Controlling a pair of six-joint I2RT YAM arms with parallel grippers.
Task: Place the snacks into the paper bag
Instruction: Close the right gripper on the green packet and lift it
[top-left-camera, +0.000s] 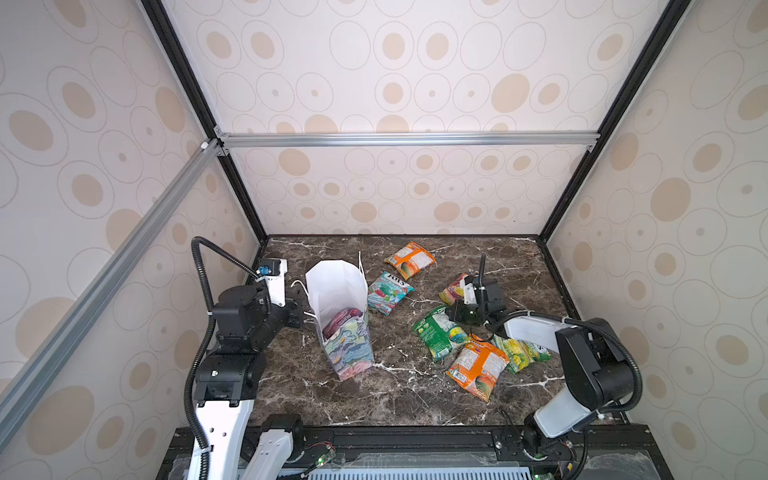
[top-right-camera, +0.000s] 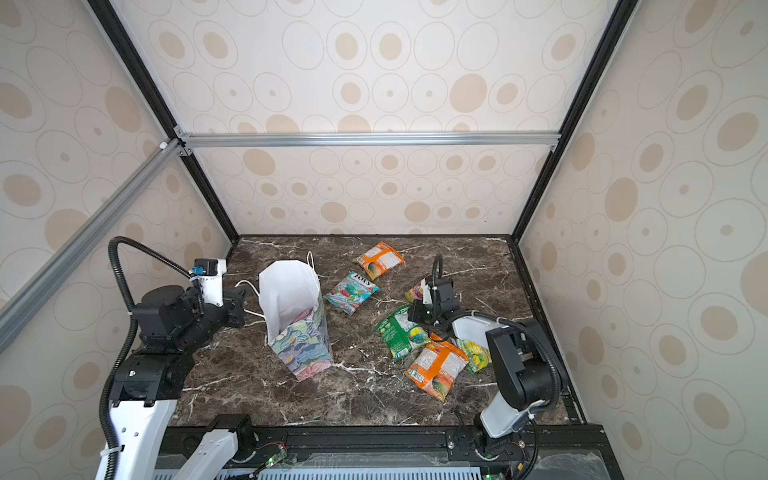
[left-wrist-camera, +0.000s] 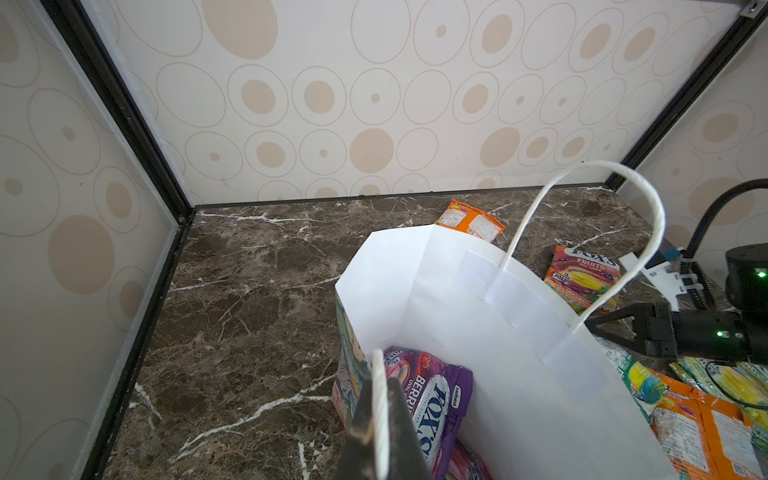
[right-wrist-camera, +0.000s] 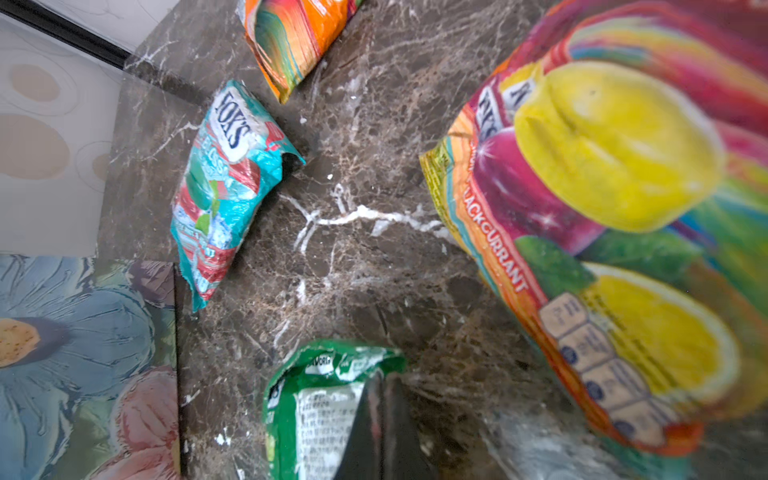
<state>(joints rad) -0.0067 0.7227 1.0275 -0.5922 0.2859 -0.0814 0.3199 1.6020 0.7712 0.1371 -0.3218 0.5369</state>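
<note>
Bag steadied; packet pinched.
The left gripper (left-wrist-camera: 379, 415) jaws are closed on the near cord handle (left-wrist-camera: 377, 365) of the paper bag (top-left-camera: 336, 286), apparently steadying it upright, mouth open; a purple packet (left-wrist-camera: 436, 395) lies inside. The right gripper (right-wrist-camera: 382, 386) jaws are closed on the edge of the green packet (right-wrist-camera: 307, 399), other snacks (top-left-camera: 478, 368) loose on the counter (top-left-camera: 395, 399).

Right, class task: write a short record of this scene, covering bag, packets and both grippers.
Bag: tall floral paper bag, upright, open, on dark marble tabletop
Inside bag: purple glossy plastic packet
Plastic packets on tabletop: far orange packet; teal packet; red-yellow packet; green packet; near orange packet; yellow-green packet
Left gripper: jaws shut on white cord handle
Right gripper: jaws shut on green packet's edge
</note>
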